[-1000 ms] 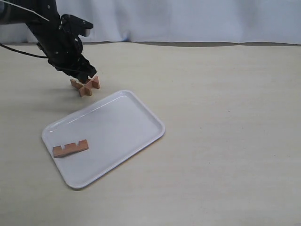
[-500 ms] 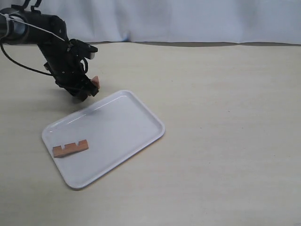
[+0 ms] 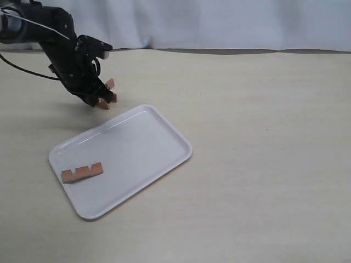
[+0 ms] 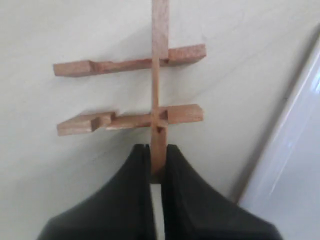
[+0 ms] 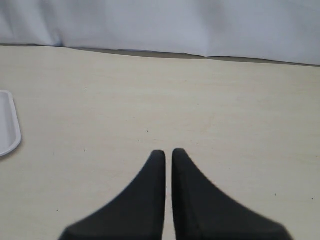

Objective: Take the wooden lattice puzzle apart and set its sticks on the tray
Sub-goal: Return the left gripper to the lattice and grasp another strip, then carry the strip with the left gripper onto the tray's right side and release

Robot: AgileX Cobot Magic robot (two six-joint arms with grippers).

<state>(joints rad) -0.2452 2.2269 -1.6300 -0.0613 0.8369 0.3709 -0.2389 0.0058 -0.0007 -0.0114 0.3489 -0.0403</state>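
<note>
My left gripper [image 4: 158, 157] [image 3: 100, 98] is shut on one stick of the wooden lattice puzzle [image 4: 150, 90] [image 3: 108, 93]. That stick runs on from the jaws, and two other notched sticks [image 4: 125, 117] cross it. In the exterior view the puzzle sits at the gripper's tip, just beyond the far corner of the white tray [image 3: 142, 142], mostly hidden by the arm. One loose stick [image 3: 82, 172] lies on the tray near its left end. The right gripper [image 5: 167, 154] is shut on nothing over bare table.
The tray's rim [image 4: 295, 135] runs close beside the puzzle in the left wrist view, and its corner [image 5: 7, 125] shows in the right wrist view. A white curtain [image 3: 219, 22] backs the table.
The left arm dipped onto the puzzle and closed on it. The puzzle now sits tilted at the gripper's tip, a little higher than before. The stick on the tray has not moved.
</note>
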